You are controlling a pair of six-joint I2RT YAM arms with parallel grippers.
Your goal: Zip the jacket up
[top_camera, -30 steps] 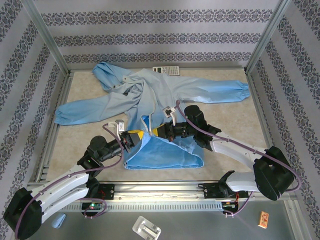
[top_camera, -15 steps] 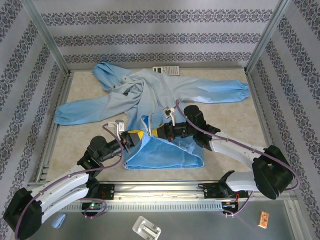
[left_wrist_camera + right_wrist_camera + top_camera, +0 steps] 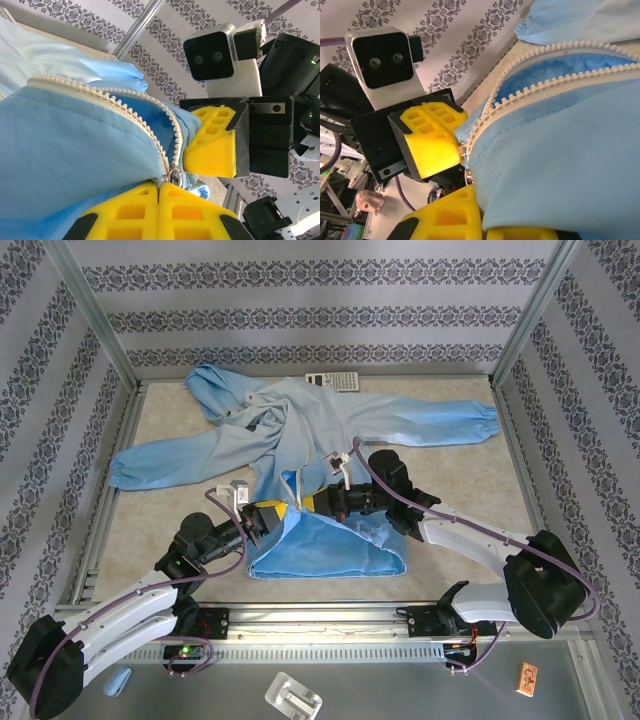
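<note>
— Where's the jacket?
— Spread flat on the table, hem towards the arms
— And the grippers?
— Left gripper pinched closed at the zipper's bottom end; right gripper clamps the fabric just beside it

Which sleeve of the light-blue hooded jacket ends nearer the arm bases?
The left sleeve: it slants back toward them, while the right sleeve stays farther away.

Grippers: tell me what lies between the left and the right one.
The zipper end of the jacket, with its metal slider, lies between left gripper and right gripper, per left wrist view.
</note>
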